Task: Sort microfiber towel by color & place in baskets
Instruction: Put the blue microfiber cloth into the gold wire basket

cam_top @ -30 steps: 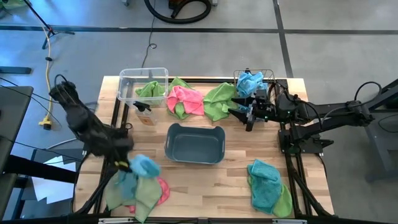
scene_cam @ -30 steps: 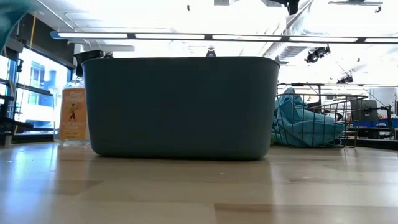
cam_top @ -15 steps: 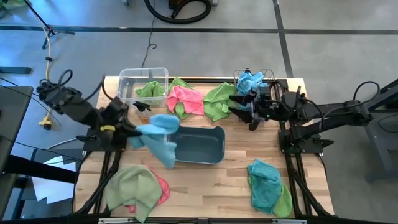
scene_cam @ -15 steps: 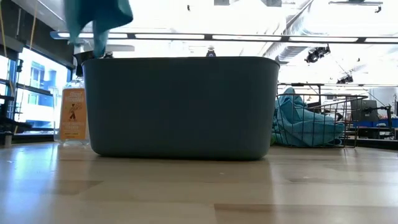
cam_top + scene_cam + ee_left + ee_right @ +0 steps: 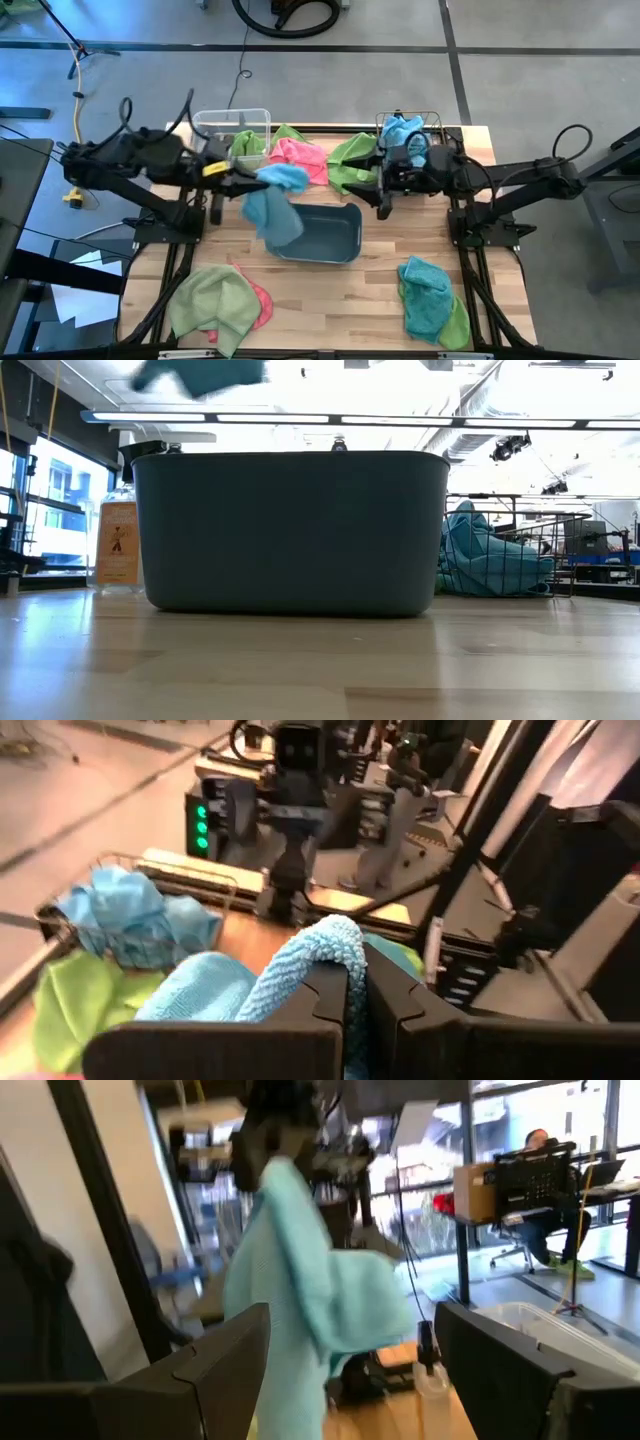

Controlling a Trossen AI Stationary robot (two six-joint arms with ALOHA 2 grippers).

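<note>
robotics lab | ceiling ducts [image 5: 480, 400], strip lights [image 5: 300, 418] | seated person [image 5: 545, 1190] at desk

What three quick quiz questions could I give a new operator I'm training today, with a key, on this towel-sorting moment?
1. True or false: the left gripper holds a blue towel in the air above the table.
2. Which container already holds a blue towel? A) clear bin B) grey-blue tub C) wire-mesh basket
3. Fill in: the right gripper is ____ and holds nothing, waiting beside the green towel near the wire-mesh basket.

Key: 1 true; 2 C; 3 open.
</note>
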